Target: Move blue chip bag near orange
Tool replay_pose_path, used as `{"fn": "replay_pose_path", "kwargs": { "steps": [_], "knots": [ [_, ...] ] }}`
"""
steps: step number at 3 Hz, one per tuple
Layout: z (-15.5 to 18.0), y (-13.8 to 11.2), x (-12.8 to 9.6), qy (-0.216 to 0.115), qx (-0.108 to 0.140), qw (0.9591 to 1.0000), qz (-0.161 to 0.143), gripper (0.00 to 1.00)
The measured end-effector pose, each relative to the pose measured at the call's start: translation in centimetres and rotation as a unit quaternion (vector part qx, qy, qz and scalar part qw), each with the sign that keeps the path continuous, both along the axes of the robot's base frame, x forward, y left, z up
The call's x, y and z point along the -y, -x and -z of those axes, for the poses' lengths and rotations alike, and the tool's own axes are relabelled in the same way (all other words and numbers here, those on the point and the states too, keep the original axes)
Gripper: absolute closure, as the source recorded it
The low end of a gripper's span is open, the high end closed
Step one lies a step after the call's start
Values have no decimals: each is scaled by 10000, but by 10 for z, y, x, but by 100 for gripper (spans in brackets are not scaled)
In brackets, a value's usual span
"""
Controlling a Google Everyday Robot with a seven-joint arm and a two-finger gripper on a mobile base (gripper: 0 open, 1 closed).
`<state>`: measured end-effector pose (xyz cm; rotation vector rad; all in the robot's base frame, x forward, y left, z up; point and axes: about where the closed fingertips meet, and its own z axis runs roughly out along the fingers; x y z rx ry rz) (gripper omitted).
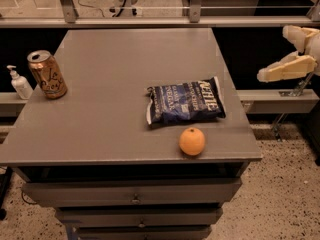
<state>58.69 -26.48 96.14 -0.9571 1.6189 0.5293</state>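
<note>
Blue chip bag (pixel 185 103) lies just beside the orange (pixel 192 141), so the placement looks done. The pincer (pixel 277 54) hangs released, right of the counter (pixel 115 84). No further move seems needed.

At the right edge of the frame, out beyond the table (pixel 125 59), I saw the gripper (pixel 294 51). Its spread fingers (pixel 287 69) were pale cream plastic with a smooth, dull finish. The blue chip bag (pixel 185 103) was crinkled film, faintly glossy along its creases, with pale crimped ends. The orange (pixel 192 141) looked smooth-skinned and nearly matt. The table itself was plain grey, smooth and matt, and its drawers (pixel 100 192) below had the same finish with small metal knobs (pixel 135 200). At the left, the gold can (pixel 47 74) showed shiny metal, and the pump bottle (pixel 20 83) beside it was white plastic. The floor (pixel 285 194) at lower right looked speckled and rough.
</note>
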Motion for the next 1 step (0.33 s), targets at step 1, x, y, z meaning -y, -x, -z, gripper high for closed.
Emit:
{"fn": "replay_pose_path", "kwargs": {
  "steps": [1],
  "knots": [
    [0,0,0,0,0,10000,-1,0]
  ]
}}
